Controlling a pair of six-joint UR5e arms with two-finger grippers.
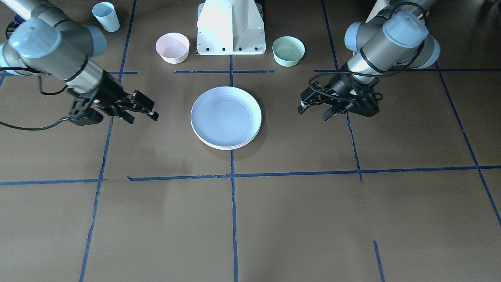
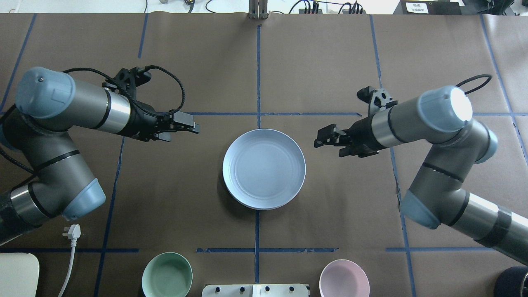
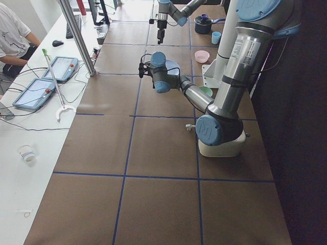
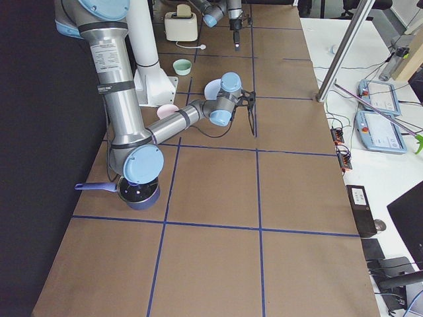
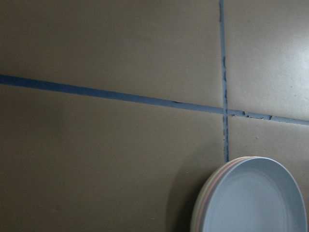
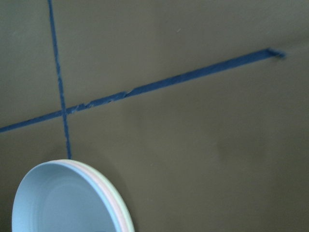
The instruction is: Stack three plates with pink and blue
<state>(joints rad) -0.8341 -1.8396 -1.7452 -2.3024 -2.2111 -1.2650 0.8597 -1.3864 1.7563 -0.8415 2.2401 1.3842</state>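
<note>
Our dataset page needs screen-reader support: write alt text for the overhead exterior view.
A pale blue round plate tops a stack centred on the brown table; the left gripper and right gripper hover empty either side. A mint-green bowl and pink bowl sit at the near edge.

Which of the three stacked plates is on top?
The pale blue round matte plate is on top; only the rims of the pale pink plate and the cream plate peek out beneath it.

A robotics lab: brown paper-covered table (image 2: 330, 62) gridded with blue tape strips (image 2: 258, 74); grey tablet-shaped teach pendants (image 3: 62, 68) on a white bench (image 3: 20, 178) at upper left.
</note>
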